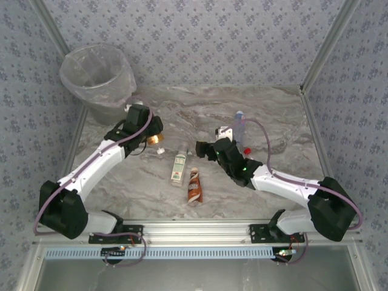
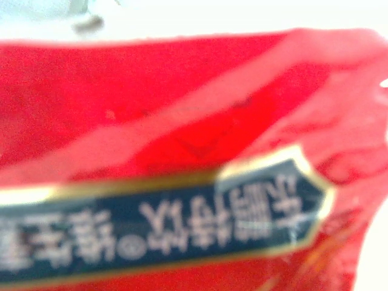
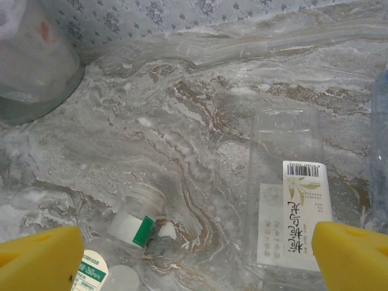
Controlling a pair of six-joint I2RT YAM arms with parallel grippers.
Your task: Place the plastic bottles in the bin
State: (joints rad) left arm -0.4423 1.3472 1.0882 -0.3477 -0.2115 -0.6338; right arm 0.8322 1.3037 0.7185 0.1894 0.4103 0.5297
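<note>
Clear plastic bottle (image 1: 179,163) and brown-white bottle (image 1: 194,185) lie on the counter (image 1: 273,109) from above, left gripper (image 1: 143,121) beside the bin (image 1: 97,76); left wrist: fingers clamped on a red-labelled bottle (image 2: 182,109); right wrist: right gripper (image 3: 197,260) fingers wide apart over a white-labelled bottle (image 3: 291,206).

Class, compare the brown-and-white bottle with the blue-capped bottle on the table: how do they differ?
The brown-and-white bottle lies on its side; so does the blue-capped bottle. The brown-and-white bottle is opaque, the blue-capped bottle see-through. Both rest on the marble table.
</note>
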